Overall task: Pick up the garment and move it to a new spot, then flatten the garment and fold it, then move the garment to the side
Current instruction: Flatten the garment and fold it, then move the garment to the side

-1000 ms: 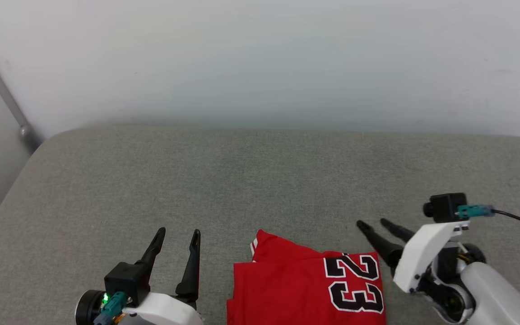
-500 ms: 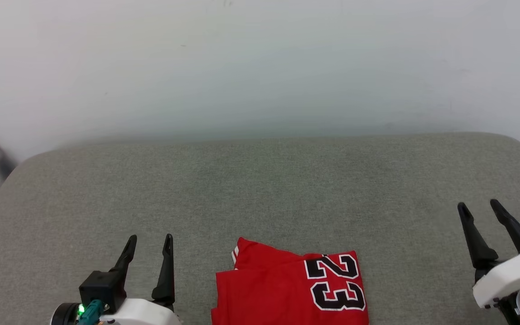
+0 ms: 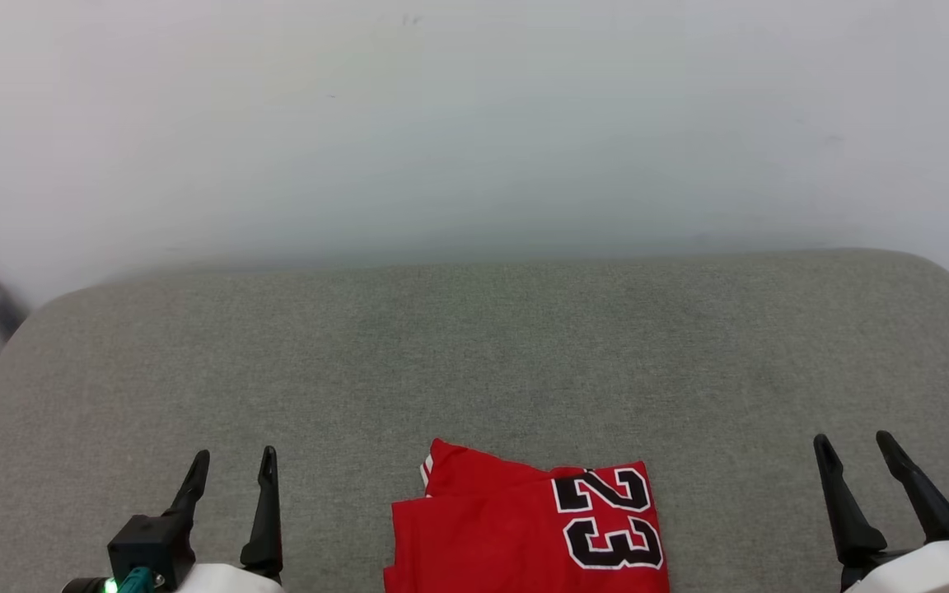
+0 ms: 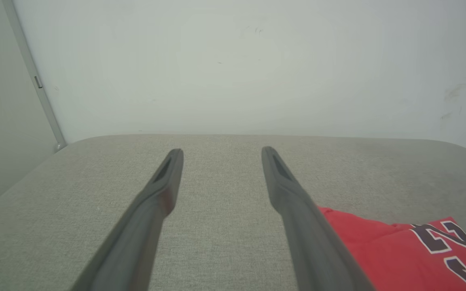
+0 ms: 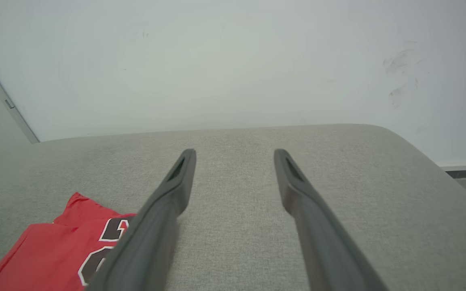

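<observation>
red garment (image 3: 516, 539) folded at 6 o'clock, left gripper (image 3: 235, 455) at 7, right gripper (image 3: 853, 441) at 5, both sets of fingers (image 4: 156, 198) apart, empty

Grey cushion (image 3: 474, 354) against white wall (image 3: 474, 123)

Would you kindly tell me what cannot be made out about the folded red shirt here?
Red jersey shirt with black "23" print: its near part is cut off by the head view's bottom edge.
Its left edge, left wrist view: hidden behind the left gripper's dark finger.
Part of the number, right wrist view: covered by the right gripper's finger.
</observation>
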`<state>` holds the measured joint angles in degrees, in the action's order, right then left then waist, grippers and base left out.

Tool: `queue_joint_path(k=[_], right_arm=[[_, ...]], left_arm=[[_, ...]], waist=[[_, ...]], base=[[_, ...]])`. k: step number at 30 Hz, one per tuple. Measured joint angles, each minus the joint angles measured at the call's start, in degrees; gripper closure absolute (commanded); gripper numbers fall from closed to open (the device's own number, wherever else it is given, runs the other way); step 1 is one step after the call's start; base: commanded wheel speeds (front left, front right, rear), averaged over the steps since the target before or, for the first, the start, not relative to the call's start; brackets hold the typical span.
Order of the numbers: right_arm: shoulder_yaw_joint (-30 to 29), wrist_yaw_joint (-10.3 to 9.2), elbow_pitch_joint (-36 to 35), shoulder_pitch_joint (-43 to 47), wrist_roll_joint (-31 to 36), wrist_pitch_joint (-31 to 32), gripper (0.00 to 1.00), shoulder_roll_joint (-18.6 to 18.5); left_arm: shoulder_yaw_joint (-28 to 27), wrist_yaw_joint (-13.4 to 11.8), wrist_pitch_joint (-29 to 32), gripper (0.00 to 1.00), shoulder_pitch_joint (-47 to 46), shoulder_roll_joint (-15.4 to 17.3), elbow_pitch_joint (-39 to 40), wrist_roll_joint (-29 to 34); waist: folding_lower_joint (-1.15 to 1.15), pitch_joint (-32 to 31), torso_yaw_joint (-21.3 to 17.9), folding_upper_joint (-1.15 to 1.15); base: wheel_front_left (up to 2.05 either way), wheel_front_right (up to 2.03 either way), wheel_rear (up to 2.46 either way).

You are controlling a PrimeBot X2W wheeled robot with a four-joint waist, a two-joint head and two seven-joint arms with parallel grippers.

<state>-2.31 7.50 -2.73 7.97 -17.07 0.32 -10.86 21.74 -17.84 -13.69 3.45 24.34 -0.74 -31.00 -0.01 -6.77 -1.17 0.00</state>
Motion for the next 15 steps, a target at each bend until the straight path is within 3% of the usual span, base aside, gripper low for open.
queue_joint_path(k=[12,15], right_arm=[[-1.3,0.0,-1.5,0.3,0.4,1.8,0.0,1.2],[-3.0,0.01,-0.6,0.3,-1.8,4.7,0.0,1.9]], left_arm=[[0.3,0.2,0.2,0.0,0.0,0.1,-0.6,-0.3],[0.2,0.1,0.2,0.0,0.0,0.1,-0.5,-0.4]], waist=[[0.0,0.1,-0.6,0.0],[0.0,0.2,-1.0,0.0]], base=[[0.0,0.0,0.0],[0.0,0.0,0.0]])
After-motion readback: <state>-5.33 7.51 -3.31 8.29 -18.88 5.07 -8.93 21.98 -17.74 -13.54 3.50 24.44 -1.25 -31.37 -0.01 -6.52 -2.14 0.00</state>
